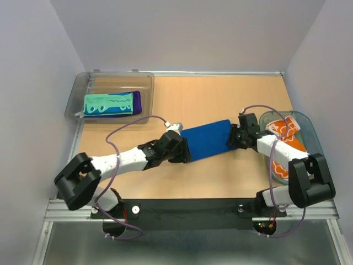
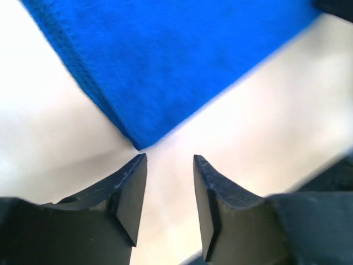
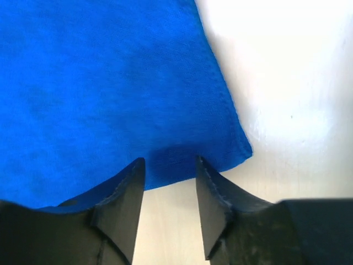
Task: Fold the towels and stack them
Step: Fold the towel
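While the blue towel (image 1: 207, 139) lies between them, left gripper (image 2: 170, 157) gapes empty; right gripper (image 3: 170, 159) likewise

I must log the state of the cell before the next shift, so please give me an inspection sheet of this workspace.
Surface: light wooden table, no stain seen.
Job's things: blue towel folded, flat at mid-table; mint green towel on top of the purple towel in the clear bin; white towel with orange prints in the teal basket.
Clutter: nothing seen.
Grippers: left gripper open, tips just short of the blue towel's corner; right gripper open at the towel's opposite end.
Cables: a lilac cable loops along each arm.
Surroundings: white walls on three sides.
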Motion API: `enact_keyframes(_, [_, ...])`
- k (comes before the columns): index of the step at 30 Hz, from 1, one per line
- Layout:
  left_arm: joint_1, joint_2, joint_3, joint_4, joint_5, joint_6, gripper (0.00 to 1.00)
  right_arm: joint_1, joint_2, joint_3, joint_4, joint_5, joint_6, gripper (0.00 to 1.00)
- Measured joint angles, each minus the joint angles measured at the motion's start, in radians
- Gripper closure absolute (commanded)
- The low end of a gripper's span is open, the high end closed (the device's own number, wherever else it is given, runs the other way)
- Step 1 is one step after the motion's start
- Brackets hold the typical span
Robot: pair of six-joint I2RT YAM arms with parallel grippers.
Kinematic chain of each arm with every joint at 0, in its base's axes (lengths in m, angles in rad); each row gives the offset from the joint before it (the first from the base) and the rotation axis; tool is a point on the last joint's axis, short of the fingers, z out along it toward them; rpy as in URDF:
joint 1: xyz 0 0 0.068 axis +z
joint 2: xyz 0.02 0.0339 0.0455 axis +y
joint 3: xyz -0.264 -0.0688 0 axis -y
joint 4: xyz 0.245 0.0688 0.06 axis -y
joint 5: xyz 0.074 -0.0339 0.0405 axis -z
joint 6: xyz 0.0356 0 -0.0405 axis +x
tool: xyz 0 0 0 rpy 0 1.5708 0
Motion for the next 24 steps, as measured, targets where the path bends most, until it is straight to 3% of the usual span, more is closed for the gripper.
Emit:
enact_keyframes(5, [0.027, -0.185, -0.002, 0.000, -0.027, -0.036, 0.24, 0.044, -0.053, 0.081, -0.034, -0.015, -0.080, 0.33])
enact_keyframes(9, [0.165, -0.275, -0.002, -0.034, -0.029, -0.009, 0.12, 0.207, -0.090, 0.142, -0.035, -0.005, -0.119, 0.22])
enact_keyframes(13, [0.342, -0.317, -0.012, -0.089, -0.016, 0.050, 0.03, 0.422, -0.045, 0.185, -0.037, 0.039, -0.148, 0.21])
enact_keyframes(16, [0.417, -0.341, -0.023, -0.152, -0.006, 0.099, 0.02, 0.573, 0.076, 0.237, -0.042, 0.080, -0.158, 0.26])
enact_keyframes(24, [0.558, -0.412, -0.052, -0.227, -0.001, 0.232, 0.02, 0.706, 0.321, 0.380, -0.084, 0.229, -0.144, 0.35])
